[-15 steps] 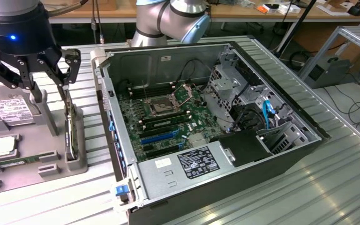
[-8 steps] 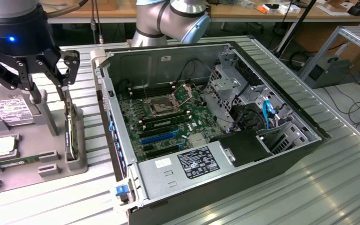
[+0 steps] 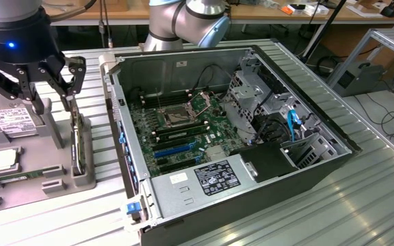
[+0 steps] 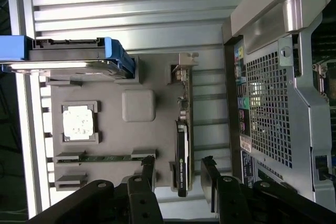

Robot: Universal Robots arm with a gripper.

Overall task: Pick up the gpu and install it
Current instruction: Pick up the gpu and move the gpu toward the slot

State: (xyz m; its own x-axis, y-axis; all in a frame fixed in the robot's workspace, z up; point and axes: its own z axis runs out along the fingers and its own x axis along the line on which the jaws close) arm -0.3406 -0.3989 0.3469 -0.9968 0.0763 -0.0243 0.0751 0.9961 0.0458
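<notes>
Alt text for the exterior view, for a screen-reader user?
An open gripper hangs above the gpu, a thin black card standing on edge in a gray parts holder at the exterior view's left. On that view's right an open computer case lies with its green motherboard exposed. The holder also carries a hard drive and a processor chip.

Robotics lab or workshop: ribbed aluminium table (image 3: 361,205), opened computer case (image 3: 176,64) at frame centre, grey parts fixture (image 3: 50,156) at left, wooden workbenches (image 3: 266,14) along top, trailing cables (image 3: 389,120) at right.
</notes>
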